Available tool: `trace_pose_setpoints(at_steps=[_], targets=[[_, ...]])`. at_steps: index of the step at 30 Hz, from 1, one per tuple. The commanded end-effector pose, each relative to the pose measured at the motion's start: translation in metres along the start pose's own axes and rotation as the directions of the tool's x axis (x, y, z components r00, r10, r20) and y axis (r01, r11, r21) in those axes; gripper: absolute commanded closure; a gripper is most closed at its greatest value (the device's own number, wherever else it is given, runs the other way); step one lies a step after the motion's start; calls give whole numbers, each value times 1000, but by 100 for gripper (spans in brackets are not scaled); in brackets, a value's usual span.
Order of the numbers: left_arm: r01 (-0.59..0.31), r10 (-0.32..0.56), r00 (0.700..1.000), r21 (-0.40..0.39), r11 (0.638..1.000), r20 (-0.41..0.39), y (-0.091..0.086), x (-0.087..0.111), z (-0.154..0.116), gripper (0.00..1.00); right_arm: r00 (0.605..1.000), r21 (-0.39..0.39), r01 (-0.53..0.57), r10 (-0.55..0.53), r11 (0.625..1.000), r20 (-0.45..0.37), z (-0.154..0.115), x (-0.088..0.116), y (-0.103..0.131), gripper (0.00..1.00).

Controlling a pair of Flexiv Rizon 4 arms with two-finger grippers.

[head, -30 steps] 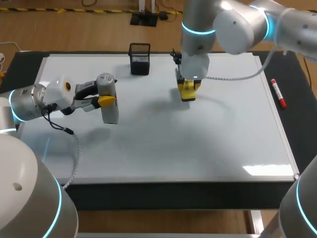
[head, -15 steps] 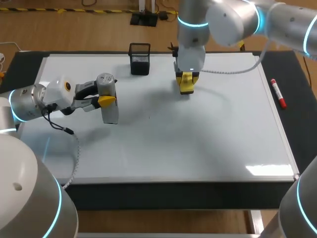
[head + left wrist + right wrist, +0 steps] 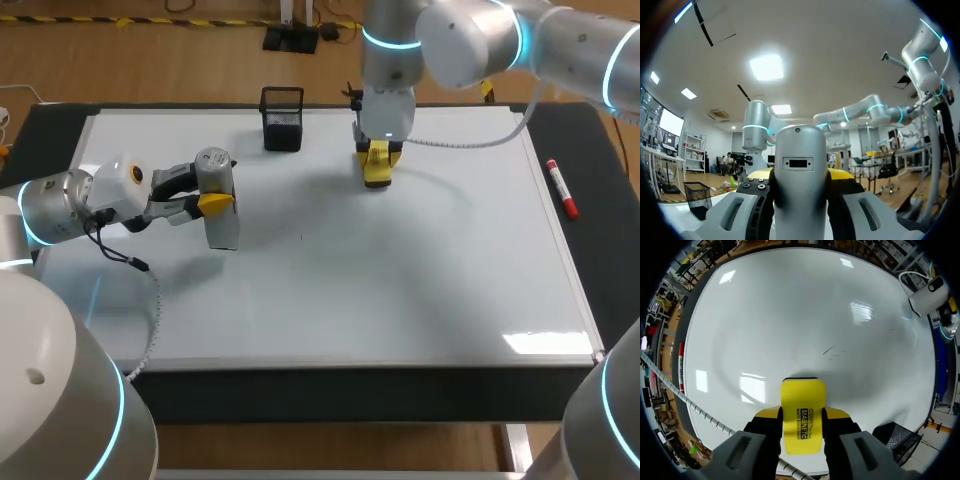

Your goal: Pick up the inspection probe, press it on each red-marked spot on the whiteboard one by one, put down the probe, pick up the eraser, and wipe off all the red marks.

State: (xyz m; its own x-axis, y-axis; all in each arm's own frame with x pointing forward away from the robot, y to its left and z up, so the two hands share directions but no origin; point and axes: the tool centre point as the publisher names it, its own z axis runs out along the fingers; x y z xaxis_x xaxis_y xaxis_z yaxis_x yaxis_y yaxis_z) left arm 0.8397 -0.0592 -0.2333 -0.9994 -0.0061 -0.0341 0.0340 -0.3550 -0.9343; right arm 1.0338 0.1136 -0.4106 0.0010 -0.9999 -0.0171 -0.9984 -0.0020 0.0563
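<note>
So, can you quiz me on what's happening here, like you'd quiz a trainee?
1. True or false: the right gripper is shut on the eraser.
2. The probe is held by: A) the left gripper B) a person C) nothing.
3. Fill in: the red marker lies just off the whiteboard's ____ edge.
Key: 1 true; 2 A; 3 right.

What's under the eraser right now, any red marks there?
The right end effector holds the eraser over bare whiteboard, and no red shows around it. The patch directly beneath it is covered, so a mark there cannot be ruled out.
</note>
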Motion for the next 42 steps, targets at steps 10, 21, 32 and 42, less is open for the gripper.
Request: trace_pose_setpoints(at_steps=[10, 21, 32, 42], targets=[[-2, 2, 1000, -1, 1000, 1, -1, 1, 1, 100, 1000, -8, -2, 2, 1000, -3, 7, 2, -4, 100], [-2, 2, 1000, -1, 1000, 1, -1, 1, 1, 100, 999, 17, -37, 37, 999, 11, -1, 9, -3, 0], [-2, 2, 1000, -1, 1000, 1, -1, 1, 1, 100, 894, -64, -321, 325, 945, 310, -31, 35, -1, 0], [-2, 2, 1000, -1, 1000, 1, -1, 1, 1, 100, 624, -243, -537, 575, 808, 529, -48, 66, -5, 0]])
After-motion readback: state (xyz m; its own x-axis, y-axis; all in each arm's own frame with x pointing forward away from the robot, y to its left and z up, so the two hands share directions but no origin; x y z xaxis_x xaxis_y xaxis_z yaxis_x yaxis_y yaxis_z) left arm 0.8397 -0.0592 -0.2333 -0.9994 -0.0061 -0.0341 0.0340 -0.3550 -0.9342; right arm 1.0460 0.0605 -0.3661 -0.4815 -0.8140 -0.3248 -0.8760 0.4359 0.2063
